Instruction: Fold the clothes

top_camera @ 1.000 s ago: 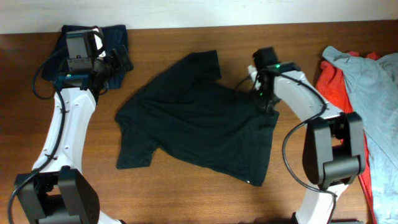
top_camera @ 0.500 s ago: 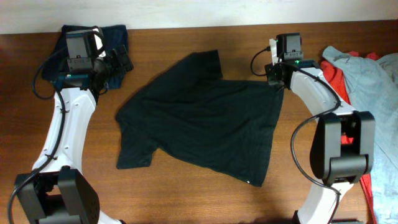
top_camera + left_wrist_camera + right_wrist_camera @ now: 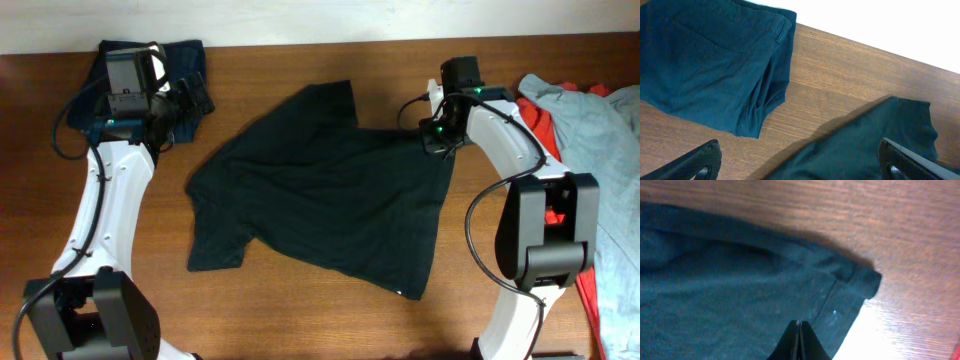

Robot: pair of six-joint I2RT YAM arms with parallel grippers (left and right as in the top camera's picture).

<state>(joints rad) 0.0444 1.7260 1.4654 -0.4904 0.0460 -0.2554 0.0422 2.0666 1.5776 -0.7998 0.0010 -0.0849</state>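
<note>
The black T-shirt (image 3: 320, 200) lies spread on the wooden table (image 3: 300, 320), one sleeve toward the back and a small white mark near its front hem. My right gripper (image 3: 437, 135) is shut, its tips close over the shirt's back right corner (image 3: 740, 280); the right wrist view shows the joined tips (image 3: 799, 325) with no cloth lifted between them. My left gripper (image 3: 190, 100) stands open at the back left, above bare wood between a folded navy garment (image 3: 705, 65) and the shirt's sleeve (image 3: 880, 135), with nothing between its fingers (image 3: 705, 160).
The folded navy garment (image 3: 185, 55) sits at the back left corner under the left arm. A red garment (image 3: 530, 135) and a pale grey-blue one (image 3: 590, 120) lie heaped along the right edge, close behind the right arm.
My right gripper pulled the shirt's right corner out toward the back right, flattening that side, then shifted slightly left and forward. The left arm has not moved.
</note>
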